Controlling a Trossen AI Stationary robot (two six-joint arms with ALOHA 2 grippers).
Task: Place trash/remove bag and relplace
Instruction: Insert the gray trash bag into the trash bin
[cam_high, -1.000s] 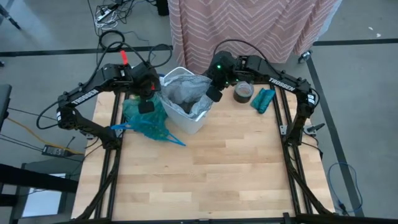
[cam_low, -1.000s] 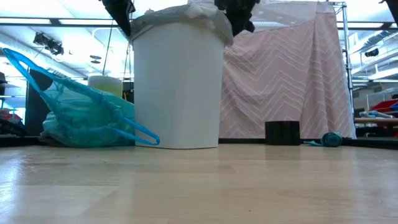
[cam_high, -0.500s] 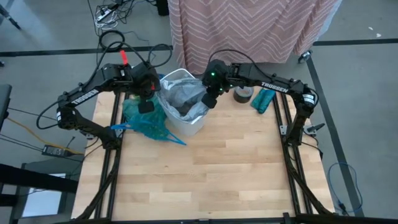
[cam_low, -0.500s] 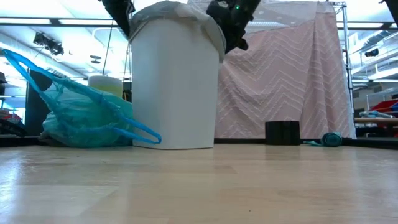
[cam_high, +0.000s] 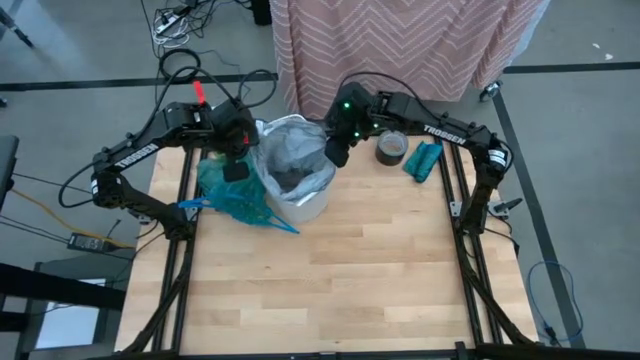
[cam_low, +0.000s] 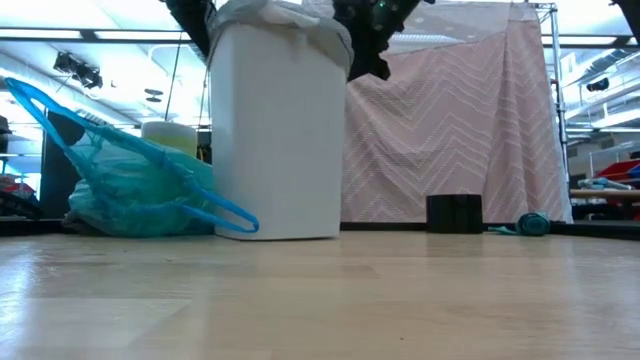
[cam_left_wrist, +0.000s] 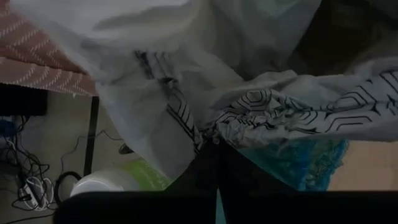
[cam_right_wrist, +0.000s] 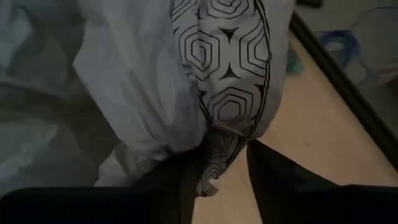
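A white bin (cam_high: 303, 206) stands at the table's far middle, lined with a pale grey plastic bag (cam_high: 296, 150) printed with black hexagons. The teal-green bag (cam_high: 232, 196) lies bunched on the table against the bin's left side. My left gripper (cam_high: 245, 158) is at the bin's left rim, shut on the grey bag. My right gripper (cam_high: 335, 152) is at the right rim, tipped down and open, its fingers either side of the grey bag's printed edge (cam_right_wrist: 231, 118). The trash is hidden. My left gripper pinches a bunched fold of the grey bag's printed rim (cam_left_wrist: 212, 132) between its two fingers, slanting down from the table's left. The plastic fans out from the pinch over the bin's left rim. My right gripper's open fingers (cam_right_wrist: 268, 177) flank the grey bag's hem; whether they touch it I cannot tell.
A dark tape roll (cam_high: 391, 148) and a small teal cloth (cam_high: 423, 160) lie at the far right of the table. A pink zigzag curtain (cam_high: 400, 40) hangs beyond the far edge. The near half of the wooden table (cam_high: 330, 290) is bare.
My right gripper has sunk and tipped further down at the bin's right rim, drawing the grey bag over it. The bin has shifted a little toward the table's left and stands straighter than a second ago. The left gripper has held still.
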